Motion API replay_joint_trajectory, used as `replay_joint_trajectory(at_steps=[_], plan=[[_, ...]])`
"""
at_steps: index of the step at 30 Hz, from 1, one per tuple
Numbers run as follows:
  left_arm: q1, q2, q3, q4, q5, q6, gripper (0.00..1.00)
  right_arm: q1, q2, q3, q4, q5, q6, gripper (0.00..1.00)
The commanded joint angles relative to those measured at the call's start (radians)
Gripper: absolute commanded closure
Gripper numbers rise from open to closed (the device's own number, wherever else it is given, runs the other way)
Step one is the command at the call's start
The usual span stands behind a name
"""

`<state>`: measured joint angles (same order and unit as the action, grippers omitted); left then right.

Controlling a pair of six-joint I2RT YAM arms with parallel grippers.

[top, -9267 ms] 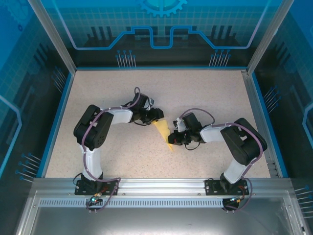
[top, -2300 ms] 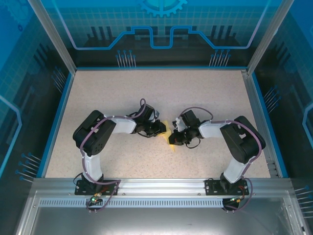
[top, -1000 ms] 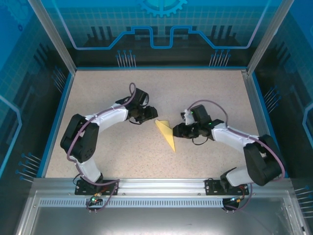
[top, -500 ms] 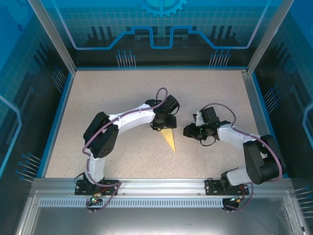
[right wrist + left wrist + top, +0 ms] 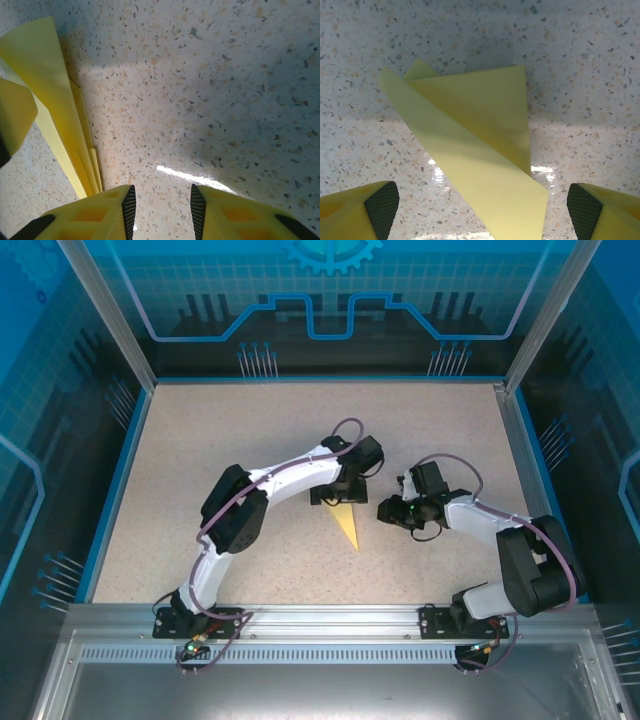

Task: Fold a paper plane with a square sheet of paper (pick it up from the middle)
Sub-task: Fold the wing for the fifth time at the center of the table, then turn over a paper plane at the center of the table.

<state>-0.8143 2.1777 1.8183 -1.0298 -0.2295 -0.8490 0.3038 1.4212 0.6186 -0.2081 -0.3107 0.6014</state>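
The paper plane, a folded yellow wedge, lies flat near the middle of the speckled desk. The left fingers stand wide apart, one on either side of it. The right fingers, just beside its right edge, stand slightly apart with nothing between them.

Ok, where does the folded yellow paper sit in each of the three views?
Top external: folded paper mid-table, tip toward the near edge, just nearer than the left gripper.
Left wrist: folded paper across the middle, running down to the bottom edge between the fingertips.
Right wrist: folded paper along the left side, left of the right gripper.
Shared landmark: the speckled table.
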Motion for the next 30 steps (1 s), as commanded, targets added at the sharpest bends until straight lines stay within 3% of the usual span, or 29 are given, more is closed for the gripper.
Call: replay_joint_trajectory(at_steps=[1,12,30], plan=[[-0.020,0.050,0.067,-0.083,-0.023,-0.015,0.09,-0.009,-0.008,-0.010,0.006,0.019,-0.002,0.63],[-0.038,0.101,0.096,-0.119,-0.043,-0.016,0.23,-0.009,-0.020,-0.019,-0.006,0.030,-0.003,0.62],[-0.036,-0.112,-0.130,0.034,-0.058,-0.003,0.41,0.022,0.044,0.029,0.035,-0.072,-0.009,0.62]])
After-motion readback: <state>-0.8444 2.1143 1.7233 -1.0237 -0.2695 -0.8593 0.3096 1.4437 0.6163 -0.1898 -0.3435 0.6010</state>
